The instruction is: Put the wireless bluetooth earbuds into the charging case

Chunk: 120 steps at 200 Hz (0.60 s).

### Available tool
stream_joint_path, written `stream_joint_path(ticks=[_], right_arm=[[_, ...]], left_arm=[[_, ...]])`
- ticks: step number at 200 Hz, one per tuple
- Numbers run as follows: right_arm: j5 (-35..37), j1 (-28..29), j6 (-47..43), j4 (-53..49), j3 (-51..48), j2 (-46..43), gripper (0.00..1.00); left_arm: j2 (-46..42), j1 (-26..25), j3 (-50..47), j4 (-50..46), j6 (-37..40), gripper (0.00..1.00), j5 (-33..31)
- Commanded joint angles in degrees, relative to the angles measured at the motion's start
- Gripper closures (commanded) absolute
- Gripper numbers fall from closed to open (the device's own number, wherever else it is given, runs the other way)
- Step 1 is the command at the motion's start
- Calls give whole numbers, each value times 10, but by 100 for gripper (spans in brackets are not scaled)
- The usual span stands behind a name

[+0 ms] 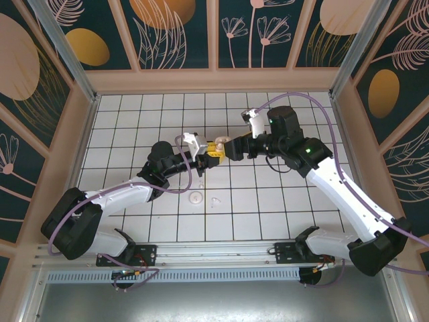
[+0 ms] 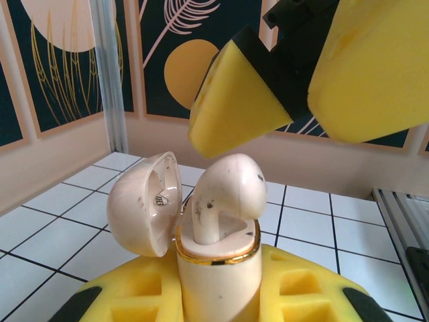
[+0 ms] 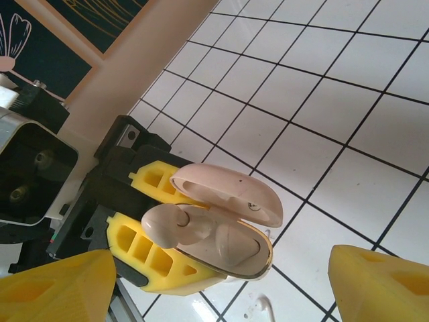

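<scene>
Tiled table point(image 1: 268, 201), floral walls point(image 1: 174, 33); left gripper point(image 1: 213, 149) clamps charging case point(image 2: 218, 268), base hidden, 1 earbud point(image 2: 231, 184) poking out; right gripper point(image 1: 233, 149) spread.

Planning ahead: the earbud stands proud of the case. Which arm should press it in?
Probably right: the right gripper hovers open over the earbud, while the left gripper is clamped on the case.

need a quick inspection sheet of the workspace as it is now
surface: white tiled table, black grid lines
job's things: charging case open, lid tipped back; one earbud standing in it, apparently not fully seated
clutter: flat white disc and a small pale piece on the tiles, too small to identify
grippers: left gripper shut on charging case; right gripper open near the earbud
cables: purple cables along both arms
surroundings: floral wall panels, metal rail at near edge
</scene>
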Motion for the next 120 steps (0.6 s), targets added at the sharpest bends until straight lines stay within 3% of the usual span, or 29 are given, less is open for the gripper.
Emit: stream_joint_path(ticks=[1, 120], right_arm=[[-10, -7, 3, 16, -9, 6, 17], [41, -10, 3, 0, -9, 22, 17]], left_arm=[[-6, -1, 13, 29, -9, 86, 11], [-10, -1, 14, 31, -11, 86, 11]])
